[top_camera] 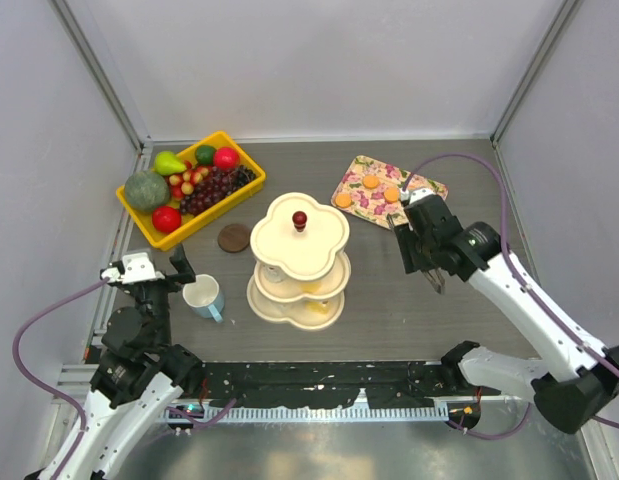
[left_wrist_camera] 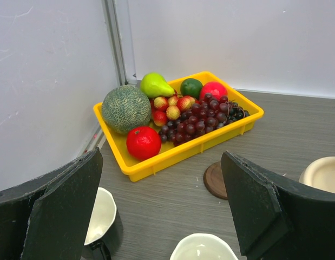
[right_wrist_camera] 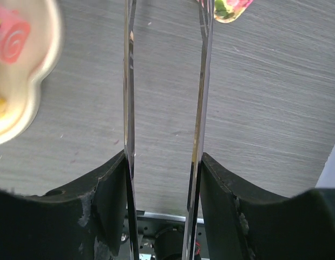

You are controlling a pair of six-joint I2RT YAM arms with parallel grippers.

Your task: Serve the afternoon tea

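The cream three-tier stand with its red knob stands mid-table; a pink swirl pastry lies on its low tier. Orange biscuits rest on the floral tray. A pale blue mug sits left of the stand, just below my open, empty left gripper. The dark mug stands by that gripper's left finger. My right gripper holds metal tongs, near the tray's front edge. Nothing lies between the tong blades where they show.
A yellow bin of fruit sits at the back left. A brown round coaster lies between the bin and the stand. Grey walls close off the table on three sides.
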